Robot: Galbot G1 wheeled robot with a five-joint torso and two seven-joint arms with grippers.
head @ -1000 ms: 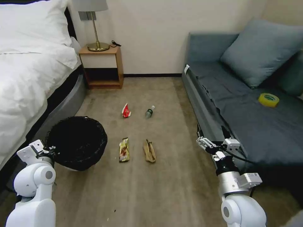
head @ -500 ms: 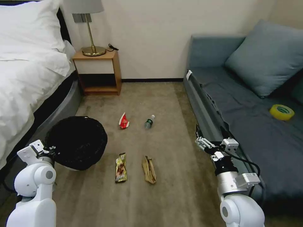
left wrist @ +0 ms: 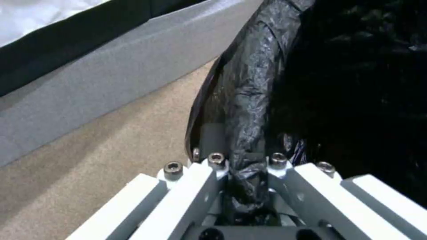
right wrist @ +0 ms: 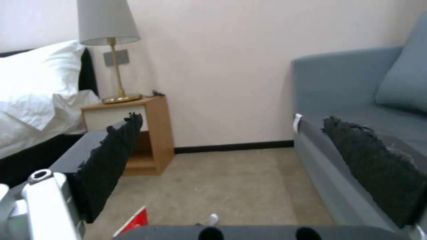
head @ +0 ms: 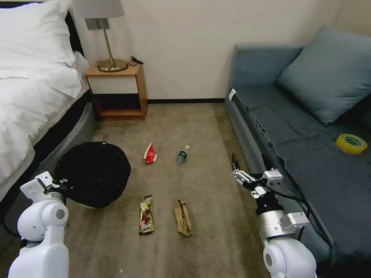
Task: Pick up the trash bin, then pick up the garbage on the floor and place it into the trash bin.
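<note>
1. So the trash bin hangs off my left gripper, which is clamped on its near rim. In the left wrist view my fingers are pinched onto a fold of the black bag with the rim somewhere under it. If it's mostly plastic I'm gripping, the liner could slide or tear and the bin drops. I honestly can't tell how much hard rim I've got.

2. It's a one-sided grip, so the bin tilts away from my left hand toward the litter. A quick swing of that arm could twist it in the pinch.

3. My right gripper is spread wide and empty, held up off the floor close alongside the sofa. A sloppy reach could scrape that edge.

4. The garbage sits on the carpet between my two hands: snack packet and bottle farther out, candy wrapper and paper wrapper nearer me.

5. The bottle could roll if a pad nudges it. The flat wrappers hug the carpet, so my pads might close on pile instead.

6. The tape roll on the sofa isn't trash, hands off.
</note>
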